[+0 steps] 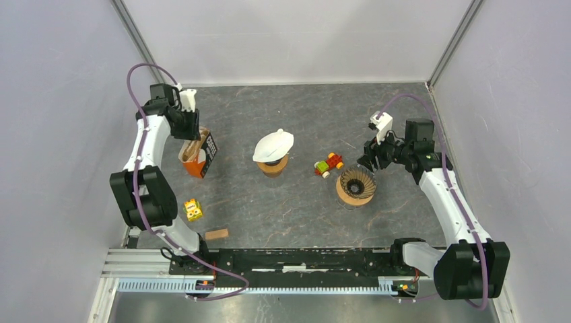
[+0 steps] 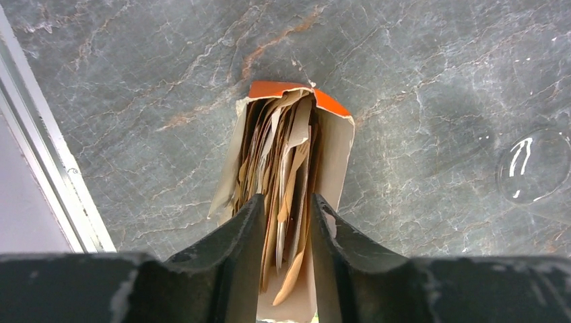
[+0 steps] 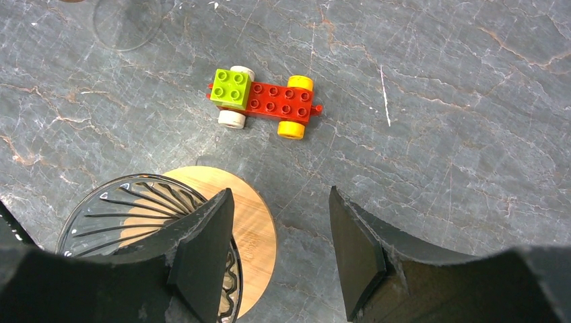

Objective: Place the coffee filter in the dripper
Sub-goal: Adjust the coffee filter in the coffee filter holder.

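Filters: brown paper filters stand in an open orange box at the far left of the table.
Left gripper: fingers partly apart, one on either side of the filters; can't tell if they nip any.
Wrist view only: individual filters show here; the overhead view gives just the box.
Dripper: right of centre, well apart from the box.
Right gripper: spread and empty, with one finger over the dripper's rim and a toy car beyond.
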